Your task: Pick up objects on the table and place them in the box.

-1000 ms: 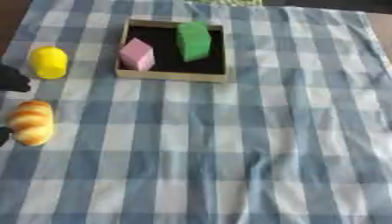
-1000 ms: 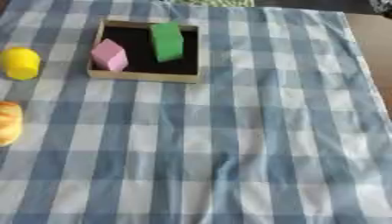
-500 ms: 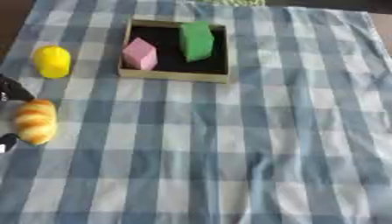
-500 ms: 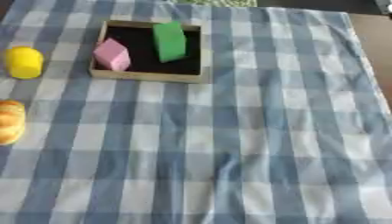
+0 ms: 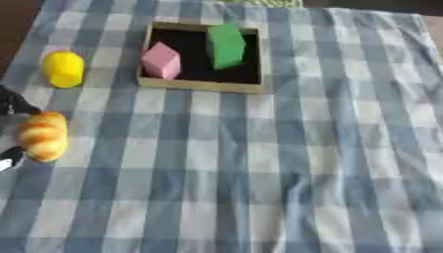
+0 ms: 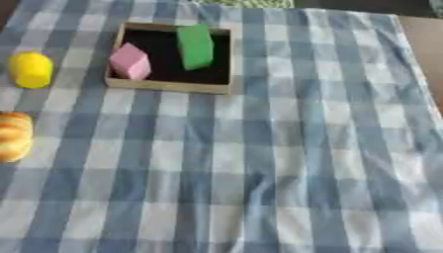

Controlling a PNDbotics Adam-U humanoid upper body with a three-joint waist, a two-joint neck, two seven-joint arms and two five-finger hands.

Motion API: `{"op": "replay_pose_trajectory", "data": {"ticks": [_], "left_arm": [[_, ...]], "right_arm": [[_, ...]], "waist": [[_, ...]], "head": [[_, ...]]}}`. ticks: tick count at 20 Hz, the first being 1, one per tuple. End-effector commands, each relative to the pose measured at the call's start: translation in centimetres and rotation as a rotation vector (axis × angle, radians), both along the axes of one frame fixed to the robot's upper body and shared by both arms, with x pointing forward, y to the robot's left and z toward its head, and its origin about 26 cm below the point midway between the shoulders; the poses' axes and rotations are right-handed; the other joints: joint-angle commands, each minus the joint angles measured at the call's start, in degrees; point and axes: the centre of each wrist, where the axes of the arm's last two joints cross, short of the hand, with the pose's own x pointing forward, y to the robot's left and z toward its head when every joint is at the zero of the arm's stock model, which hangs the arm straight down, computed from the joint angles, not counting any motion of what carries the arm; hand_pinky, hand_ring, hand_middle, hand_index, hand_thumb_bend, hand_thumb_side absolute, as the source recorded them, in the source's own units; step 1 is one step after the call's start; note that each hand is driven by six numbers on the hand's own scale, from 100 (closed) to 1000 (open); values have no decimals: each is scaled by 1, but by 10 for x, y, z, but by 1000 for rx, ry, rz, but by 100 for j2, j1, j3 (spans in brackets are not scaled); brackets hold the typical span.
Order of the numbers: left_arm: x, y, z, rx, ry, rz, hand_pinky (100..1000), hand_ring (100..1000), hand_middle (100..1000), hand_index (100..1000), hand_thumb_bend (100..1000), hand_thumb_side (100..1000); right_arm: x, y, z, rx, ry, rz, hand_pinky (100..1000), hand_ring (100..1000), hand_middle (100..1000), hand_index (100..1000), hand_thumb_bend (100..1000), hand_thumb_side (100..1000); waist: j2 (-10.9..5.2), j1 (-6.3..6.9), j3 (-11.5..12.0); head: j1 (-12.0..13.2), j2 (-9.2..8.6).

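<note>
A brown box with a black floor stands at the far middle of the checked cloth. A pink block and a green block lie in it. A yellow object lies left of the box. Nearer me, at the left edge, lies a bread roll. My left hand shows only as dark fingers at that edge, one above the roll and one below it, spread and close against it. The roll rests on the cloth. My right hand is in no view.
The blue and white checked cloth covers the table and is wrinkled toward the near right. Bare brown tabletop shows at the far right edge.
The dark fingers at the left edge have moved down and closer to the bread roll. The whole picture has shifted slightly right. The roll, the yellow object and the box stay put.
</note>
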Motion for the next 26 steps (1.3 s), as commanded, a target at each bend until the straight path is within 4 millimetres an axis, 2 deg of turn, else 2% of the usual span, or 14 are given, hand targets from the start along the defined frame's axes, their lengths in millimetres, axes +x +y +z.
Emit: {"op": "replay_pose_trajectory", "data": {"ticks": [1, 5, 6, 10, 14, 23, 26], "left_arm": [[2, 0, 8, 34, -29, 24, 953, 882, 766, 904, 227, 371], [3, 0, 6, 46, -31, 27, 953, 882, 766, 904, 227, 371], [4, 0, 5, 55, -23, 38, 945, 875, 767, 898, 263, 408], [9, 1, 1, 109, -5, 72, 939, 865, 770, 897, 325, 429], [13, 2, -4, 133, 5, 84, 936, 847, 765, 890, 334, 430], [17, 0, -9, 148, 28, 85, 908, 813, 723, 843, 282, 433], [16, -1, -6, 133, 10, 78, 882, 787, 688, 788, 254, 402]], "right_arm": [[-3, -2, 12, -13, -24, -2, 1000, 1000, 503, 931, 100, 440], [-3, -2, 11, -11, -19, -1, 1000, 1000, 500, 928, 100, 440], [-3, -2, 10, -10, -15, 0, 1000, 1000, 500, 930, 100, 455], [-2, -3, 8, -9, -3, 1, 1000, 1000, 499, 930, 100, 458], [-2, -3, 7, -6, 2, 2, 1000, 1000, 499, 931, 100, 459], [-2, -3, 5, -3, 8, 5, 1000, 1000, 499, 932, 100, 461], [-2, -3, 5, -2, 10, 7, 1000, 1000, 499, 932, 100, 464]], "waist": [[-135, 97, -13], [-133, 98, -14], [-122, 99, -26], [-102, 107, -31], [-94, 107, -35], [-81, 105, -41], [-86, 107, -30]], "head": [[29, -13], [29, -12], [41, -15], [74, -23], [91, -28], [110, -36], [97, -51]]}}
